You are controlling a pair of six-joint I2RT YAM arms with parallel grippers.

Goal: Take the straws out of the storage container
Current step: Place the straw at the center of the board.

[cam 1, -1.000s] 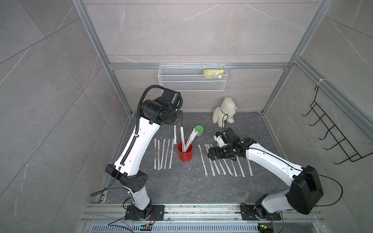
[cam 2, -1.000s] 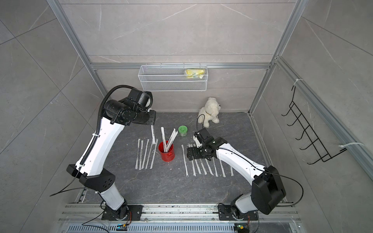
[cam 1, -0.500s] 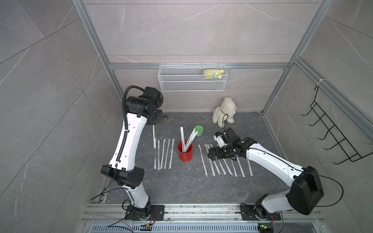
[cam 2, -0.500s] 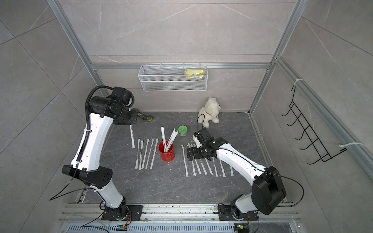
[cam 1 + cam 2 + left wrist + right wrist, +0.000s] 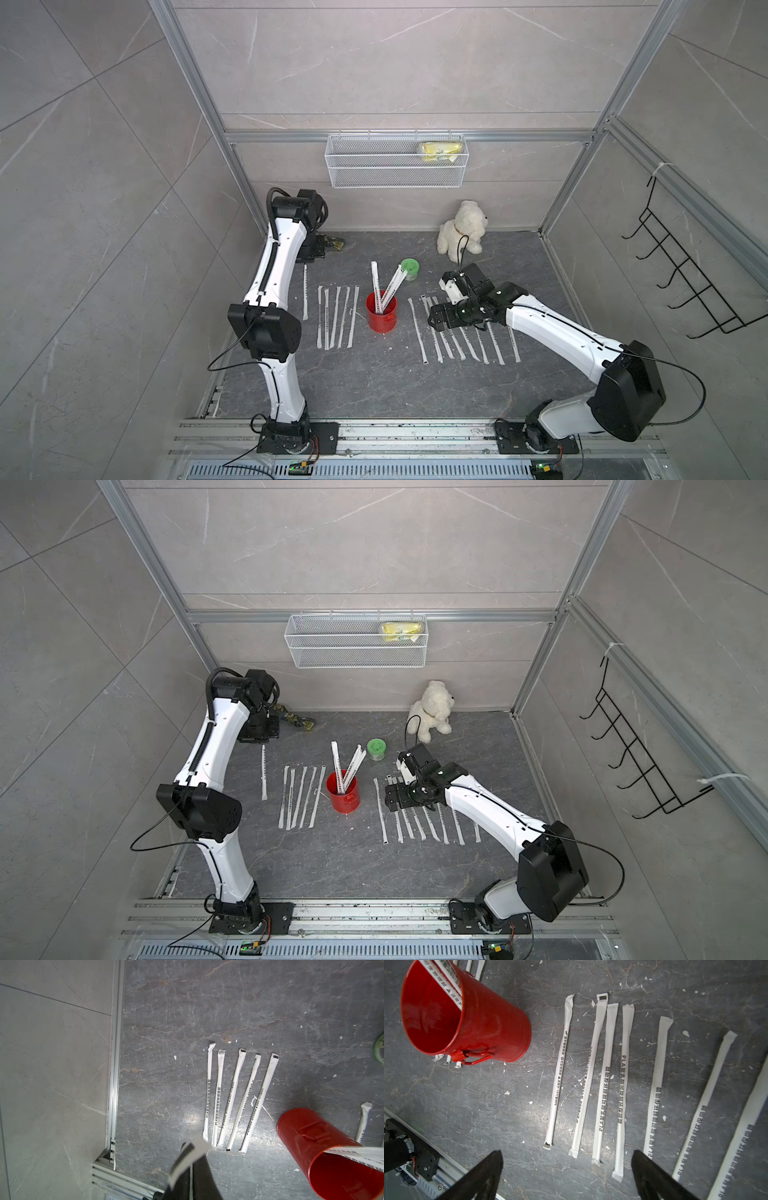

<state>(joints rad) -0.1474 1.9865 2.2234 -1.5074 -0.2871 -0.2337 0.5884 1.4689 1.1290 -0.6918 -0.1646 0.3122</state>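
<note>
The storage container, a red can [image 5: 381, 318] [image 5: 343, 798], stands mid-floor with a few straws [image 5: 388, 286] leaning out of it. My left gripper [image 5: 308, 262] [image 5: 192, 1159] is shut on one straw [image 5: 305, 293] [image 5: 263, 773], which hangs left of a row of straws [image 5: 336, 318] [image 5: 234, 1097] lying flat. A second row [image 5: 457, 336] [image 5: 604, 1084] lies to the right of the can [image 5: 477, 1022]. Low over that row, my right gripper [image 5: 434, 322] [image 5: 566, 1155] is open and holds nothing.
A green-lidded jar [image 5: 409, 268] stands just behind the can. A white plush dog [image 5: 461, 228] sits at the back wall, a small camouflage-coloured thing [image 5: 334, 243] by my left wrist. A wire basket [image 5: 395, 166] and a black hook rack [image 5: 685, 270] hang on the walls.
My left arm has swung left and down from beside the can, carrying its straw to the left of the laid-out row. The right arm has stayed still.
</note>
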